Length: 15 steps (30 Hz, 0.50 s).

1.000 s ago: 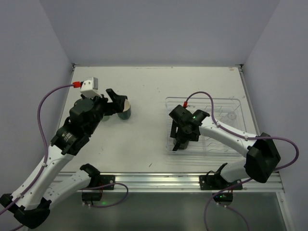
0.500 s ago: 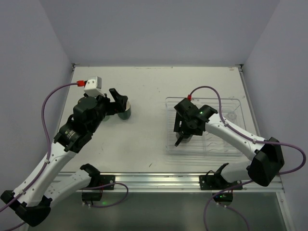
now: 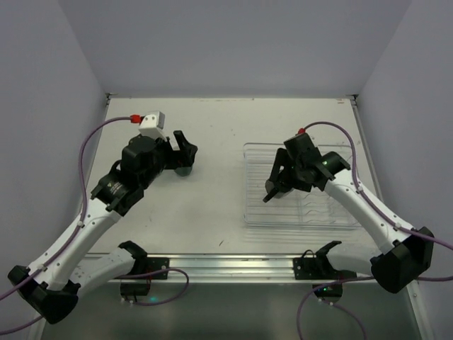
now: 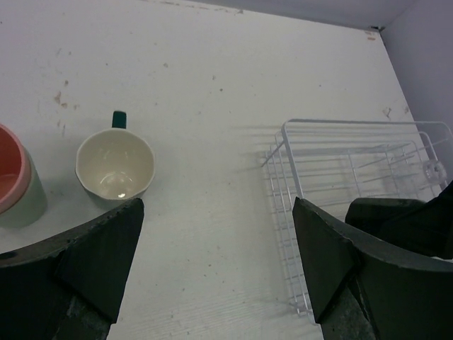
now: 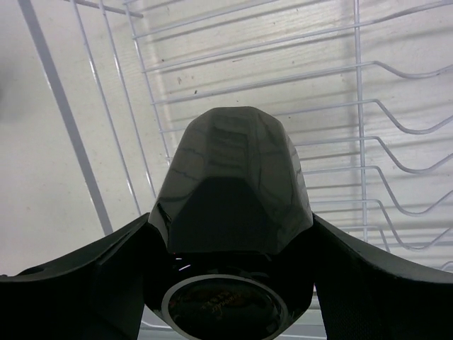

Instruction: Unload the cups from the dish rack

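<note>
My right gripper (image 5: 230, 237) is shut on the black handled mug (image 5: 230, 170) and holds it above the ribs of the dish rack (image 5: 64, 113). In the top view this gripper (image 3: 276, 188) with the mug (image 3: 284, 181) hangs over the left part of the rack (image 3: 297, 146). My left gripper (image 4: 216, 276) is open and empty. The dark teal mug (image 4: 115, 166), cream inside, stands on the table ahead of its left finger, beside the pink tumbler (image 4: 8, 173) nested in the pale green tumbler (image 4: 25, 205). In the top view the left gripper (image 3: 181, 157) hovers over the teal mug (image 3: 183, 171).
The see-through rack (image 4: 354, 127) lies at the table's right, and a small clear round piece (image 3: 342, 170) sits at its far right. White walls close the table at the back and sides. Purple cables loop off both arms.
My right gripper has lifted the black mug from the rack's front left and carried it back and to the right. My left arm has swung a little to the right, above the teal mug.
</note>
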Tool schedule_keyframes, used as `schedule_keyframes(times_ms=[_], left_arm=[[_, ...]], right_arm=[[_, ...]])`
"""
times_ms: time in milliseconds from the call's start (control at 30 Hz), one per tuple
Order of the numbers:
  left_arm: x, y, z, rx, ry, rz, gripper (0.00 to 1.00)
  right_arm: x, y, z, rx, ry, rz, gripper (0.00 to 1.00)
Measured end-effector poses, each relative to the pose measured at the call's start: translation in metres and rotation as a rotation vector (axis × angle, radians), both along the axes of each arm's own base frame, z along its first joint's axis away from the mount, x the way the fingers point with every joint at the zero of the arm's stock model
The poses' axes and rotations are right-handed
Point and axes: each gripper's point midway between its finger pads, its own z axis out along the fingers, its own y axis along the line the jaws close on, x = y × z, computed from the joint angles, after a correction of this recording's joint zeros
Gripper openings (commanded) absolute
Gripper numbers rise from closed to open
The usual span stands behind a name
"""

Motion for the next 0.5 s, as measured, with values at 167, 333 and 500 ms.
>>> schedule_keyframes(times_ms=[167, 333, 500], left_arm=[[0.002, -0.017, -0.016, 0.007, 0.056, -0.075, 0.88], [0.001, -0.04, -0.024, -0.015, 0.095, -0.179, 0.86], [-0.005, -0.066, -0.024, -0.066, 0.111, -0.314, 0.85]], right_arm=[[0.006, -0.008, 0.015, 0.088, -0.031, -0.011, 0.0], [0.008, -0.011, 0.024, 0.204, -0.042, -0.006, 0.0], [0.008, -0.009, 0.04, 0.326, -0.087, 0.026, 0.0]])
